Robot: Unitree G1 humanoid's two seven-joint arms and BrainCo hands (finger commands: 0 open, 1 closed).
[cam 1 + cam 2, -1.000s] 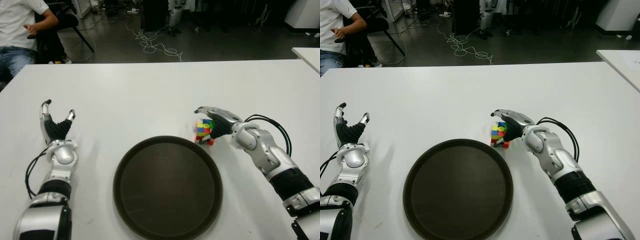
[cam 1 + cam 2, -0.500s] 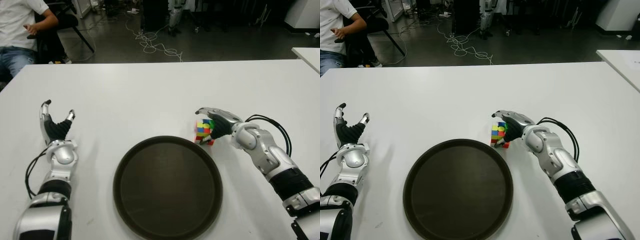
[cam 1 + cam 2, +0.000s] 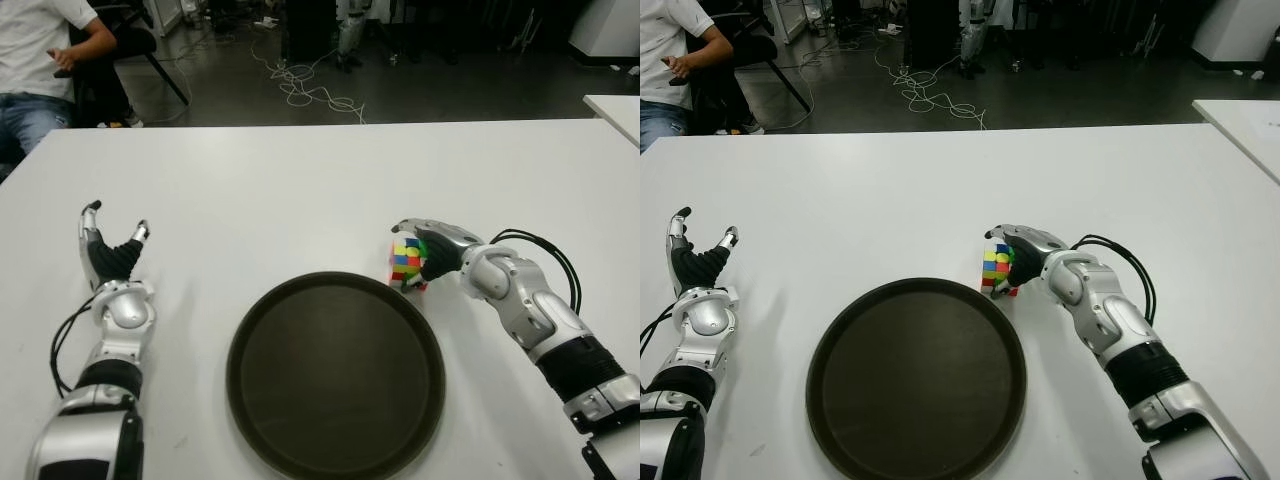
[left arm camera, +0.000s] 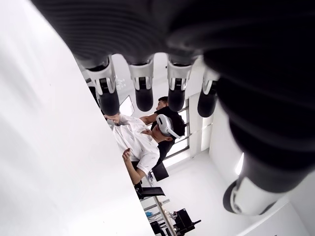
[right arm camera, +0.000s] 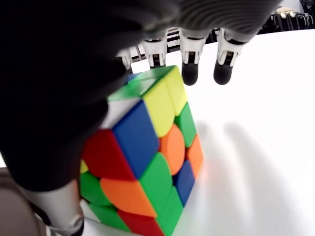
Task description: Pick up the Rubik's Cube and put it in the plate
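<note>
- White table [image 3: 300, 190] fills the near field, with a dark floor, loose cables [image 3: 305, 85] and a seated person [image 3: 40, 60] beyond its far edge; a second white tabletop [image 3: 615, 105] shows at the far right.
- Rubik's Cube [image 3: 406, 261] sits on the table just past the far right rim of the round dark plate [image 3: 335, 370], close to that rim but not inside it.
- Compared with a second ago, the right hand [image 3: 432, 253] has drawn slightly in toward the plate and lower, but the cube has stayed where it was, flat on the table: in the right wrist view the Rubik's Cube [image 5: 142, 152] looks skewed, but its base is down on the white surface.
- Right hand's fingers are closing but not clamped: the fingertips [image 5: 189, 73] reach past the cube's far top edge without pressing on it, while the thumb and palm lie against its near side. I read this as a grasp still being formed, with the cube neither moved nor lifted yet.
- For the task, nothing is delivered yet; the cube must be properly pinched, raised over the rim and set down inside. A loose hold risks the cube rolling away or bumping the rim.
- Left hand [image 3: 112, 262] shows well to the left of the plate, idle, fingers spread upward and holding nothing; its wrist view confirms the straight, separated fingers [image 4: 142, 91].
</note>
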